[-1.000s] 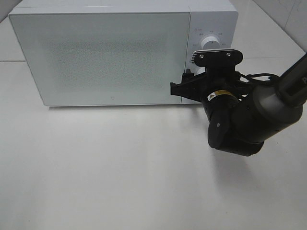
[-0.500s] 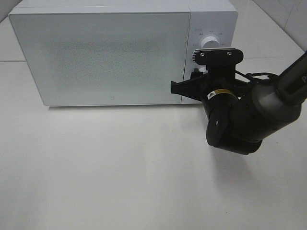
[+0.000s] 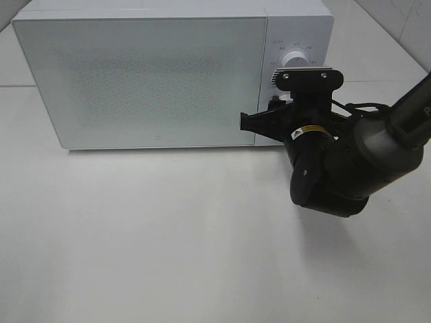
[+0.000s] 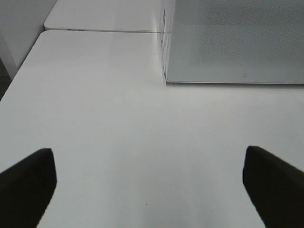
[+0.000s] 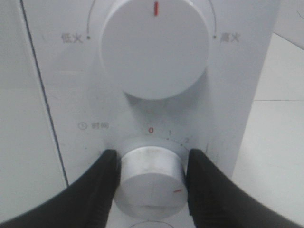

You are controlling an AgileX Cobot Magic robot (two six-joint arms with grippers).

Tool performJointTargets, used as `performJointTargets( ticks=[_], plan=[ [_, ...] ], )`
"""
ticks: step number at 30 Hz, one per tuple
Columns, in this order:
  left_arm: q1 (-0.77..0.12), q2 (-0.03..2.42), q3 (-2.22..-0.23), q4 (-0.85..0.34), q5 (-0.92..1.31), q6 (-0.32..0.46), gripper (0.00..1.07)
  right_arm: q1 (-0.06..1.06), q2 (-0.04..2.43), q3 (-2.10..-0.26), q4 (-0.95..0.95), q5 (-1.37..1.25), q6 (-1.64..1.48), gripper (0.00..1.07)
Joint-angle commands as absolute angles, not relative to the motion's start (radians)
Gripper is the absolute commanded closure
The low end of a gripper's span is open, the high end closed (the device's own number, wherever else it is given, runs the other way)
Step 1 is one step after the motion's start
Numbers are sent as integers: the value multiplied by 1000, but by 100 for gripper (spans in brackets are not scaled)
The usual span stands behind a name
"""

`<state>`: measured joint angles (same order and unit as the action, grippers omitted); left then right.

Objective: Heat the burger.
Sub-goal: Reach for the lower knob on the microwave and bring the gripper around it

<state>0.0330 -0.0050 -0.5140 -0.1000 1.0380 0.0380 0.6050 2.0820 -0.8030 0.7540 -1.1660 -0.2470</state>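
**Operator:** What is on the panel?

**Inspector:** Your right gripper (image 5: 152, 164) straddles the smaller silvery knob (image 5: 151, 187). Both black fingers (image 5: 97, 187) lie against its sides. The knob's red mark points well off the zero of its printed scale.

**Operator:** And the other knob?

**Inspector:** The larger white knob (image 5: 154, 47) sits just beside it on the control panel (image 5: 237, 95), clear of your fingers. Its red mark is midway between two printed labels. The door seam (image 5: 40, 85) runs along one side of the panel, and the white table (image 5: 280, 156) lies on the other.
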Motion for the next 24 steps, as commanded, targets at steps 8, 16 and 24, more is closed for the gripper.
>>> performJointTargets(
  ticks=[8,16,24],
  plan=[
    [34,-33,-513,-104,1033,39,4,604,2071,-828,564,-1164,399,107],
    [34,-33,-513,-104,1033,39,4,604,2074,-828,494,-1159,932,107],
    [34,-26,-513,-104,1033,39,4,604,2074,-828,496,-1161,1262,107]
  ],
)
